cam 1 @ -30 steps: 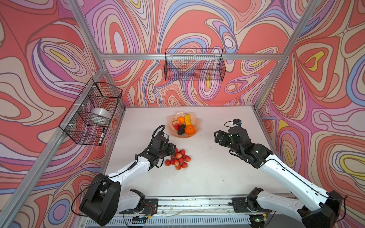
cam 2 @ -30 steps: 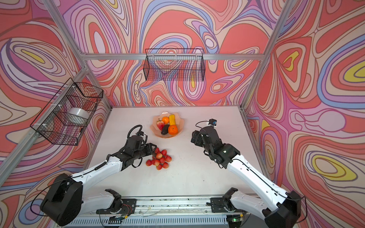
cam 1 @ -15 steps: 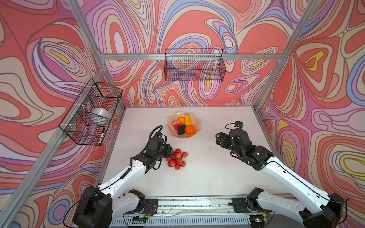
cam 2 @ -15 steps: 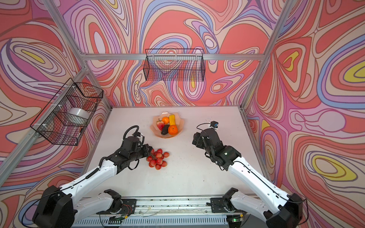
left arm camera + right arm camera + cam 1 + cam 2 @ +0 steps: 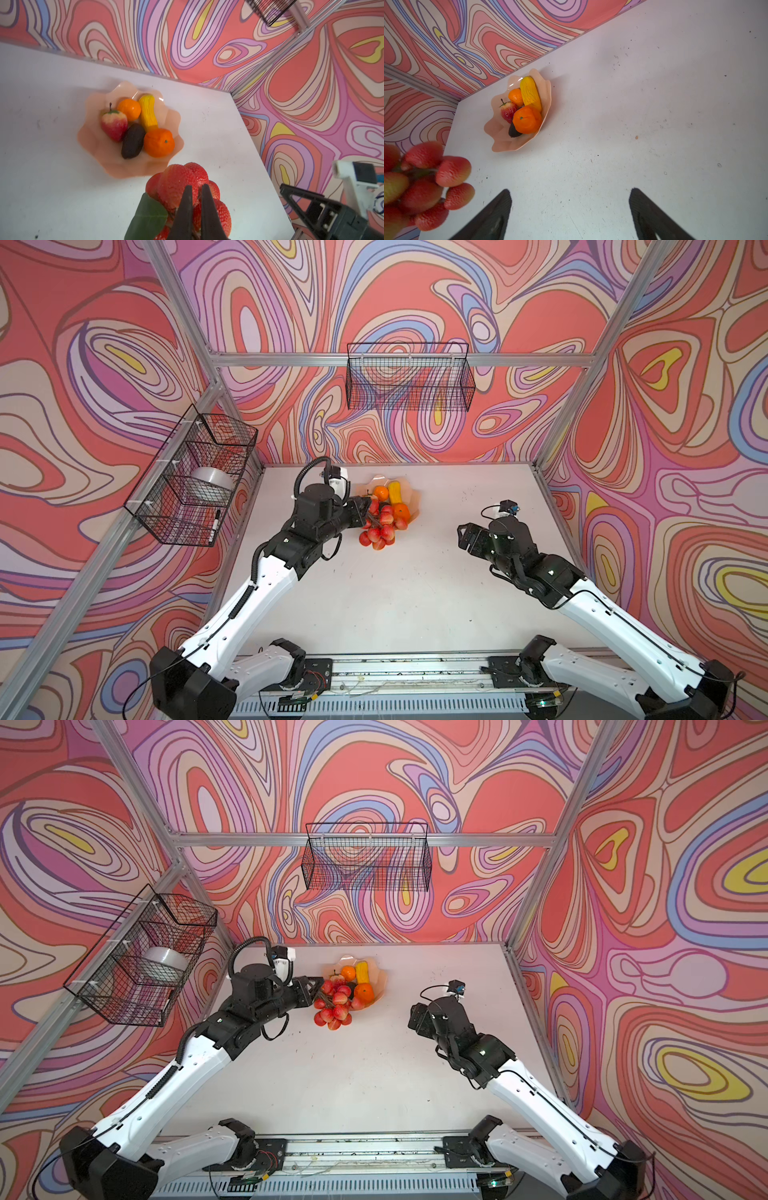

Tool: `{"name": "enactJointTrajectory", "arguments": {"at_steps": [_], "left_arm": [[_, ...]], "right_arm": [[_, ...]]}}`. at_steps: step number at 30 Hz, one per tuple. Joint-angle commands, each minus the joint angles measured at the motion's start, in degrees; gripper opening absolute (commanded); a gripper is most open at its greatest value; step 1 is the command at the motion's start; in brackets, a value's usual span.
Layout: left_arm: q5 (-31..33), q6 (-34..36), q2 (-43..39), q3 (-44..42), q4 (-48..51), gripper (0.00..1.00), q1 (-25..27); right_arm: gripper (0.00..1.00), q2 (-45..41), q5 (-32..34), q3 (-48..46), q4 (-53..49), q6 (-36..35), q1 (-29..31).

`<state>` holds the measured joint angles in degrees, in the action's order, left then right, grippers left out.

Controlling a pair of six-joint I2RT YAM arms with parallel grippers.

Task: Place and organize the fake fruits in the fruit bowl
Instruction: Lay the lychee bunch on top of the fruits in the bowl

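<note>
Grape bunch [image 5: 381, 526]: pebbled red plastic berries with one green leaf. It hangs above the worktop [image 5: 395, 593], just short of the fruit bowl [image 5: 93, 99].
Left tool [image 5: 196, 188]: jaws nearly together, clamped on the top of the bunch.
Right tool [image 5: 570, 193]: jaws wide apart, empty.
Handling: probably light, with hard berries that swing loosely; the stem looks like the best hold.
Fruit bowl: glossy peach with a scalloped rim. It holds oranges [image 5: 159, 142], a gourd [image 5: 147, 112], an avocado [image 5: 133, 141] and an apple [image 5: 114, 124].
</note>
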<state>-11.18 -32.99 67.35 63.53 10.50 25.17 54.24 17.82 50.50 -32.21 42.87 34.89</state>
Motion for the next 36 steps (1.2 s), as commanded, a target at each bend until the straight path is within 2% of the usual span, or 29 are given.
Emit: {"name": "enactJointTrajectory", "arguments": {"at_steps": [1,6,12,16,22,28,29,32,34,36], "left_arm": [[-1.49,2.70,5.82,5.00,-5.49,0.00,-2.03],[-5.38,-3.97,15.77,8.47,-19.32,0.00,-7.32],[-3.85,-1.22,27.57,15.92,-22.69,0.00,-8.79],[-6.37,-2.64,34.02,16.66,-27.84,0.00,-9.32],[-6.53,-2.76,39.39,17.02,-28.87,0.00,-9.33],[-6.40,-2.65,39.56,13.23,-29.35,0.00,-9.41],[-6.40,-2.82,39.39,12.29,-29.53,0.02,-9.39],[-6.42,-3.26,38.77,9.63,-29.49,0.27,-9.42],[-6.64,-3.56,38.19,8.26,-29.63,0.37,-9.39],[-6.66,-3.73,37.48,7.14,-29.75,0.53,-9.41]], "right_arm": [[0.93,-2.69,0.80,-1.44,-2.68,1.29,-0.26],[0.94,-6.23,2.29,-2.31,-5.22,1.93,-0.26],[0.94,-8.15,3.80,-2.38,-7.99,1.95,-0.24],[0.94,-7.93,3.74,-2.67,-7.66,1.98,-0.21],[0.95,-6.10,3.33,-2.67,-6.22,2.18,-0.27],[0.95,-4.26,2.78,-2.50,-4.67,1.71,-0.26],[0.95,-3.99,2.80,-2.33,-4.61,1.61,-0.19],[0.95,-3.78,2.91,-1.98,-4.70,1.53,-0.22],[0.95,-4.05,3.09,-1.92,-4.62,1.60,-0.20],[0.95,-4.50,3.24,-1.92,-4.79,1.56,-0.20]]}}
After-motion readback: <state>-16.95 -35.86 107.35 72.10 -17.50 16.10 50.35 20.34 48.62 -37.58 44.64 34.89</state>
